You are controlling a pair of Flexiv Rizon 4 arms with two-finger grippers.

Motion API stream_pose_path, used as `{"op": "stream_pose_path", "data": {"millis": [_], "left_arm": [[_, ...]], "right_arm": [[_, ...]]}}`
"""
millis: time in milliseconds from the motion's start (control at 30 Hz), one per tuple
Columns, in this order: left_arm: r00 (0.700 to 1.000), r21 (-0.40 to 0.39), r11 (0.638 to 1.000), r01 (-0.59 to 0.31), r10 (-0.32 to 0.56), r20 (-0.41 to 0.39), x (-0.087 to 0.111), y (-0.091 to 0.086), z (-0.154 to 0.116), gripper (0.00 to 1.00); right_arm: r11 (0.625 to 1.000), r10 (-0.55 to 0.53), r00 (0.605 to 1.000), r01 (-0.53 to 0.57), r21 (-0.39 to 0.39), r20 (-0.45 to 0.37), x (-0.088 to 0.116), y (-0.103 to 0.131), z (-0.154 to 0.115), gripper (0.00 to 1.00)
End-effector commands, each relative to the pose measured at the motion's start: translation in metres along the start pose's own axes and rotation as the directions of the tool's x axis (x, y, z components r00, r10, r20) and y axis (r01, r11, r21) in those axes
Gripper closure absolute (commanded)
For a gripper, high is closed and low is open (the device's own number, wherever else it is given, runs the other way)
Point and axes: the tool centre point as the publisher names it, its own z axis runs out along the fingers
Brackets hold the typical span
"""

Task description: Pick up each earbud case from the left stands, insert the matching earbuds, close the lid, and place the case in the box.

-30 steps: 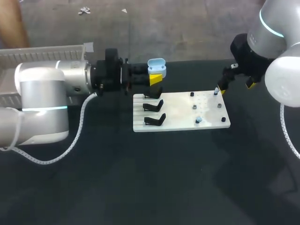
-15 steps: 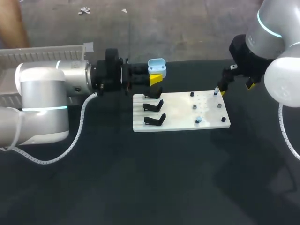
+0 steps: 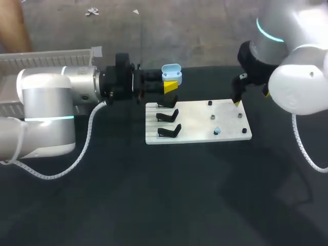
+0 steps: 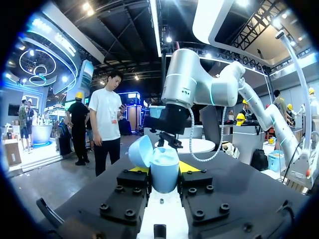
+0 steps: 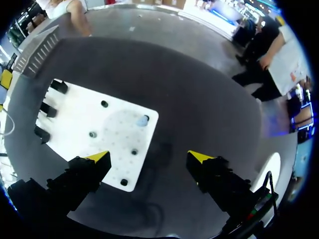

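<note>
A white rectangular board [image 3: 197,121] lay on the dark tabletop [image 3: 154,195], about midway across and toward the back. Three black angled stands [image 3: 168,115] stood in a row, front to back, along the board's left side. Small dark pegs [image 3: 212,117] and two light-blue earbuds [image 3: 217,131] were spread over its right half, one earbud near the front edge and the other at the back right corner. The left gripper [image 3: 171,86] hung over the board's back left corner, closed around a light-blue earbud case [image 3: 171,72] above the rearmost stand. The right gripper [image 5: 149,157] hung over the back right corner with its fingers apart, one above the board, the other above bare tabletop to its right. A white slatted box [image 3: 51,54] sat at the far left, behind the left arm [image 3: 46,102].
</note>
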Motion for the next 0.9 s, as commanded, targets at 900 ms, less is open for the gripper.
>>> {"op": "stream_pose_path", "data": {"millis": [900], "left_arm": [[1.0, 0.001, 1.0, -0.001, 0.001, 0.002, 0.001, 0.001, 0.001, 1.0]], "right_arm": [[0.986, -0.165, 0.983, 0.162, -0.038, -0.086, -0.033, 0.012, 0.037, 0.0]]}}
